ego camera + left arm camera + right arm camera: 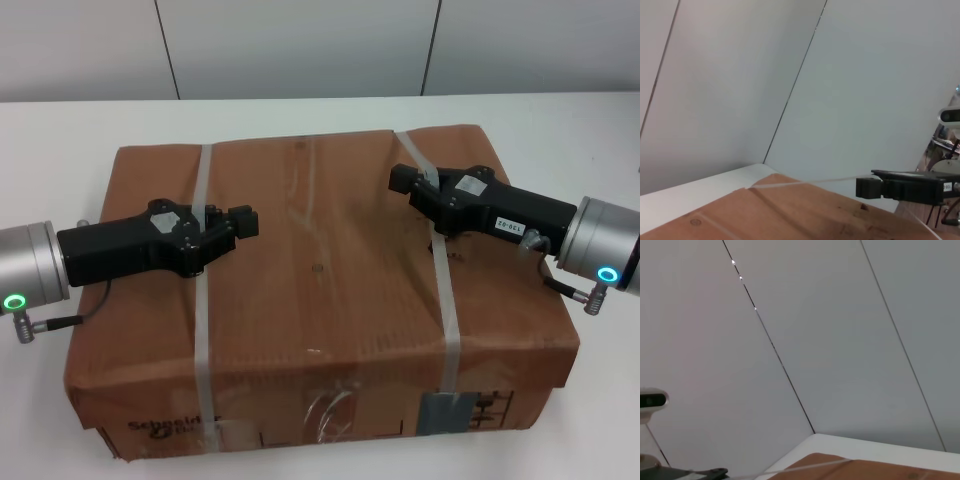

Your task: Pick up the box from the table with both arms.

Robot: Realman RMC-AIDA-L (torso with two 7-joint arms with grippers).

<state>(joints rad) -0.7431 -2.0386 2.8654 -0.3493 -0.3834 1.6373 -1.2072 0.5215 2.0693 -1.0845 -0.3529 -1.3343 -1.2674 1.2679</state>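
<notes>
The large brown paper-wrapped box [320,270] lies on the white table [60,130] and fills most of the head view. Two whitish straps [203,300] [445,290] cross its top. Black print [175,428] and a grey label [450,412] are on its near side. My left gripper [243,222] reaches in from the left, over the box top by the left strap. My right gripper [403,180] reaches in from the right, over the top by the right strap. The left wrist view shows the box top [790,215] and the right gripper [867,187] above it.
A pale panelled wall [300,45] stands behind the table. Bare tabletop shows behind the box [700,187] and to its left and right. The right wrist view shows the box's far edge [865,470], the table [850,445] and the wall.
</notes>
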